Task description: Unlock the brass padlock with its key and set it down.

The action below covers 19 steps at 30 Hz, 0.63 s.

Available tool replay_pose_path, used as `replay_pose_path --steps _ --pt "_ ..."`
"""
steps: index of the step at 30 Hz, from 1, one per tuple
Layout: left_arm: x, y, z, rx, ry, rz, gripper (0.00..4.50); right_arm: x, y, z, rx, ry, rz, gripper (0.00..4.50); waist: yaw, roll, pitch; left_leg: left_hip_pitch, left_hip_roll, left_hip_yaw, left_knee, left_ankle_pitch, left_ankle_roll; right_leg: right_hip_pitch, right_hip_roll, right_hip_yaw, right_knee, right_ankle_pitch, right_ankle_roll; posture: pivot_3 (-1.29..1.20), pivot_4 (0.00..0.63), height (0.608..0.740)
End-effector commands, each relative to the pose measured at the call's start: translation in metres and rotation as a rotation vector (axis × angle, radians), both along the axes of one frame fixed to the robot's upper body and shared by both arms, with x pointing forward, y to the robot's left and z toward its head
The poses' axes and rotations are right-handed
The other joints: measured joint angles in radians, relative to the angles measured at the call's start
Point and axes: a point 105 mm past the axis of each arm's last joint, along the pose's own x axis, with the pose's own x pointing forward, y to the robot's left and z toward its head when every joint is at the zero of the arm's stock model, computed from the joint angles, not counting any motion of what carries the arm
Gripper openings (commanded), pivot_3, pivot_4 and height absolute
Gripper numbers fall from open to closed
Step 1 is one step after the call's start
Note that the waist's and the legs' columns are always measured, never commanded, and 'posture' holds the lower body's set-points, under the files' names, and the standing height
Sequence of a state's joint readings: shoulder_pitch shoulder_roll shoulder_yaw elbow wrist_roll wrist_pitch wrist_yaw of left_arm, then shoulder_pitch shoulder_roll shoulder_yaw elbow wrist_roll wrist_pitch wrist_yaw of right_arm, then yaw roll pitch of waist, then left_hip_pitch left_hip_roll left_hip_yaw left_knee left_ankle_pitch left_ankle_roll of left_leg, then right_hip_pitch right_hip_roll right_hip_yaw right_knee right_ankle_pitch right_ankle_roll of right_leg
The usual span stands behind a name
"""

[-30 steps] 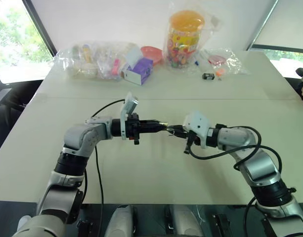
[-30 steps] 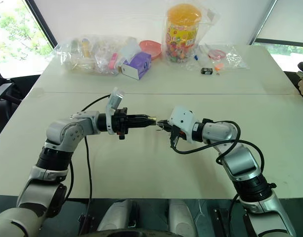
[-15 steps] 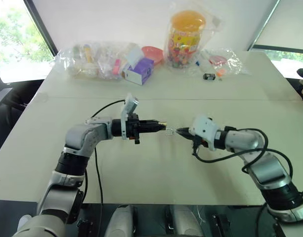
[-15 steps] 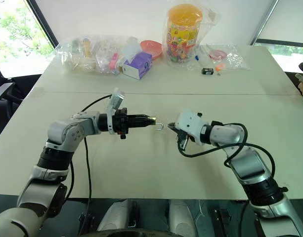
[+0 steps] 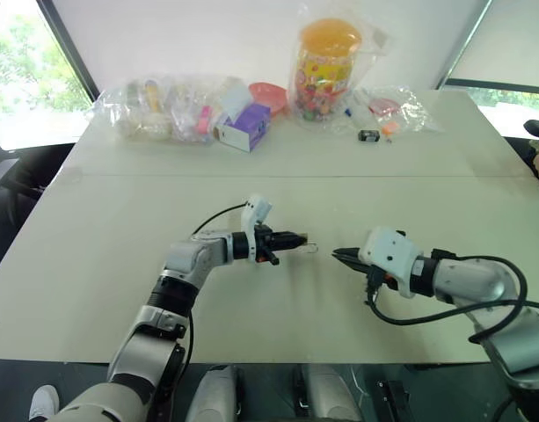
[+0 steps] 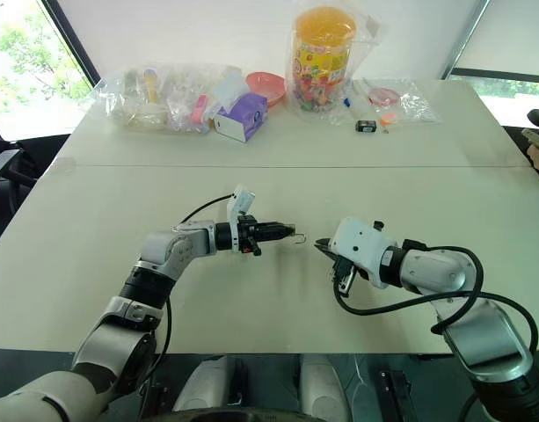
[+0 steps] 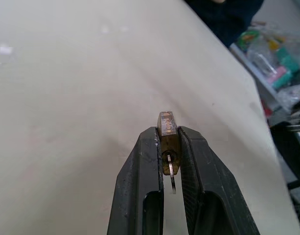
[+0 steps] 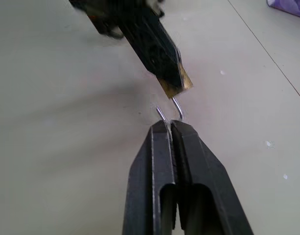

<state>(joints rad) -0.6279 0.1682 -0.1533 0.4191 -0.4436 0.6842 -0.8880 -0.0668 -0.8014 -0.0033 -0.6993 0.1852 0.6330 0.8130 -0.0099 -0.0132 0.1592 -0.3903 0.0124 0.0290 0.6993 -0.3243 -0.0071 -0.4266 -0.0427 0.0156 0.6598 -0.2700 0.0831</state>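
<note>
The brass padlock (image 7: 168, 139) is clamped between the black fingers of my left gripper (image 5: 297, 238), low over the table (image 5: 93, 264) near its middle. Its thin silvery shackle (image 5: 311, 247) stands open like a hook and sticks out toward my right gripper (image 5: 338, 255). That gripper is shut, with a small gap between its tips and the shackle. In the right wrist view the golden lock body (image 8: 178, 84) juts from the left fingers just beyond my shut right gripper (image 8: 167, 126). The key is hidden.
Along the table's far edge lie clear bags of small items (image 5: 168, 110), a purple box (image 5: 247, 126), a red bowl (image 5: 271, 92), a bagged jar of sweets (image 5: 329, 61) and a small black object (image 5: 368, 135). A seam (image 5: 427, 177) crosses the table.
My right gripper has pulled back to the right, away from the lock, and the shackle now hangs open. My left gripper has sunk toward the table with the padlock still in it.
</note>
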Motion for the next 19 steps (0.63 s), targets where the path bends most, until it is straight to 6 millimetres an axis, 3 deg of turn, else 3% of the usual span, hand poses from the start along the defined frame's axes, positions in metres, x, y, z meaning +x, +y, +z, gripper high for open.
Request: replay_pose_path --steps 1,3,4,8,19 --pt "0.004 0.002 0.008 -0.002 -0.055 -0.013 1.47 -0.002 0.001 0.014 0.011 -0.047 -0.013 0.0 0.001 0.0 0.0 0.0 0.0 0.0 0.0 0.0 0.0 0.0 0.0 0.0 0.0 0.0 0.0 0.0 0.15 0.735" --pt "0.001 0.007 0.01 -0.004 -0.057 -0.028 2.27 -0.003 0.002 0.015 0.013 -0.045 -0.02 0.0 0.001 0.0 0.0 0.0 0.0 0.0 0.0 0.0 0.0 0.0 0.0 0.0 0.0 0.0 0.0 0.0 0.15 0.735" --pt "0.0 0.011 0.011 0.001 -0.062 -0.035 2.91 -0.003 0.002 0.015 0.01 -0.044 -0.021 0.0 0.001 0.0 0.0 0.0 0.0 0.0 0.0 0.0 0.0 0.0 0.0 0.0 0.0 0.0 0.0 0.0 0.15 0.735" --pt "-0.016 0.037 0.027 0.033 -0.142 -0.115 4.47 -0.008 -0.003 0.014 -0.012 -0.018 -0.023 0.0 -0.007 0.0 0.0 0.001 0.001 0.0 0.0 0.0 0.0 0.0 0.0 0.0 0.0 0.0 0.0 0.0 0.15 0.735" --pt "-0.047 0.07 0.066 0.101 -0.345 -0.219 4.47 -0.009 -0.025 0.018 -0.101 0.026 -0.022 0.0 0.02 0.0 0.0 0.0 0.0 0.0 0.0 0.0 0.001 0.002 -0.002 0.0 -0.003 0.0 0.0 0.0 0.15 0.735"
